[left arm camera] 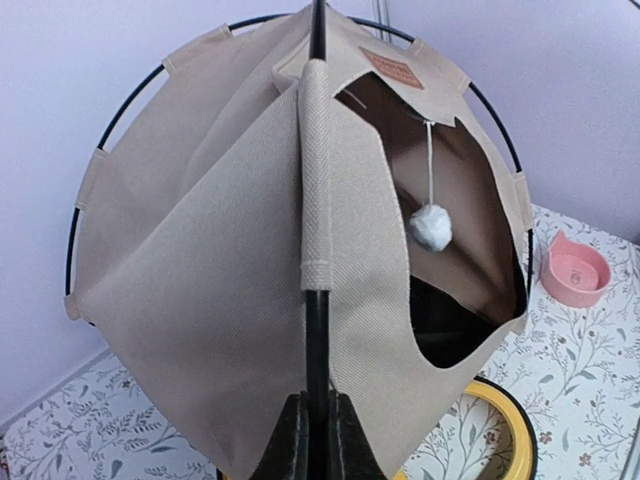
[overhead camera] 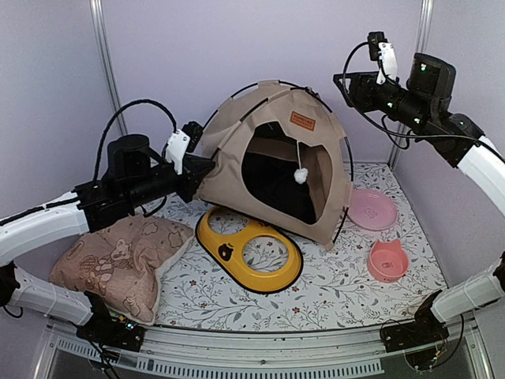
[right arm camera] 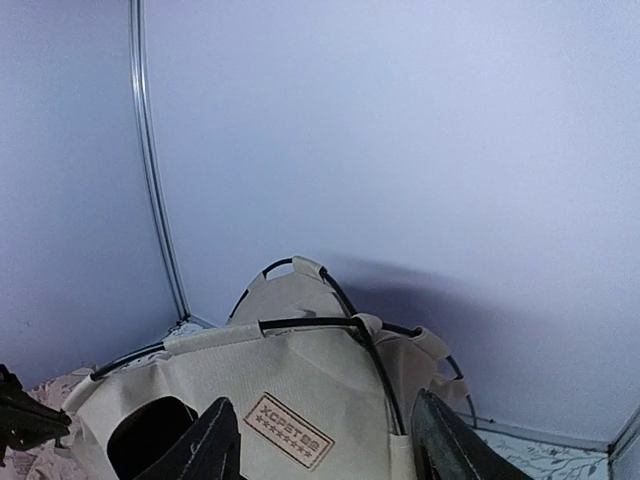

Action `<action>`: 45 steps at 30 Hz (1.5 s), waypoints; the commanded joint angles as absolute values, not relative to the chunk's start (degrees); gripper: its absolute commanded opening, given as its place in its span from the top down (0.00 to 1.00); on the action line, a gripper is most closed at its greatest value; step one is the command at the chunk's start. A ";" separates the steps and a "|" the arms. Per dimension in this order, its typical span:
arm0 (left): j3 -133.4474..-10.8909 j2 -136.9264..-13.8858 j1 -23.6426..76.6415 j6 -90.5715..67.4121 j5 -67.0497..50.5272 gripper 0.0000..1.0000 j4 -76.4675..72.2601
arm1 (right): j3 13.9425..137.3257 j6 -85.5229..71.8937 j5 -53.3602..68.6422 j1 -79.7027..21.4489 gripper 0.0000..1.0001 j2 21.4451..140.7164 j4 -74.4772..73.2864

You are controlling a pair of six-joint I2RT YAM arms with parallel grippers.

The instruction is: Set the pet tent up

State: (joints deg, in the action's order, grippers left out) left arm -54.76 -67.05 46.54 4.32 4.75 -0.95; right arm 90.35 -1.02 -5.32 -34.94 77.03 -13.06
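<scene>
The pet tent (overhead camera: pixel 272 162) stands erected at the rear centre of the table, on the floral mat (overhead camera: pixel 339 288), with its opening facing the near edge. Its tan fabric is stretched over thin black poles that cross at the apex. A brown label patch (overhead camera: pixel 302 121) sits above the opening, and a white pompom (overhead camera: pixel 301 175) hangs on a string in front of the dark interior.

Left gripper (overhead camera: pixel 207 167): positioned at the tent's left side. In the left wrist view its jaws are closed together on a black pole (left arm camera: pixel 317 330), just below the point where the pole leaves its fabric sleeve.

Right gripper (overhead camera: pixel 341 79): raised above and to the right of the tent apex, not touching it. In the right wrist view its fingers (right arm camera: pixel 215 445) are spread apart and hold nothing; the top of the tent lies below them.

Other items:
- A yellow double-bowl tray (overhead camera: pixel 248 249) lies just in front of the tent opening.
- A pinkish patterned cushion (overhead camera: pixel 118 260) lies at the near left, under the left arm.
- A pink plate (overhead camera: pixel 372 209) lies just to the right of the tent.
- A pink bowl (overhead camera: pixel 387 260) sits nearer than the plate.
</scene>
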 commanded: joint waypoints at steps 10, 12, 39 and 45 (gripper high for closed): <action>-71.64 -68.42 26.90 9.51 -32.27 1.00 -2.90 | 83.36 1.00 2.22 -20.42 0.18 64.61 -12.58; -72.33 -68.70 24.44 8.44 -37.12 1.00 -2.81 | 80.98 1.10 6.52 -17.59 0.13 63.34 -11.48; -74.69 -77.97 14.42 2.79 -53.36 1.00 -6.71 | 91.18 2.35 36.59 -15.24 0.15 81.36 -22.09; -75.14 -79.14 14.43 2.76 -53.58 1.00 -6.68 | 97.06 2.60 35.22 -16.10 0.22 86.30 -26.06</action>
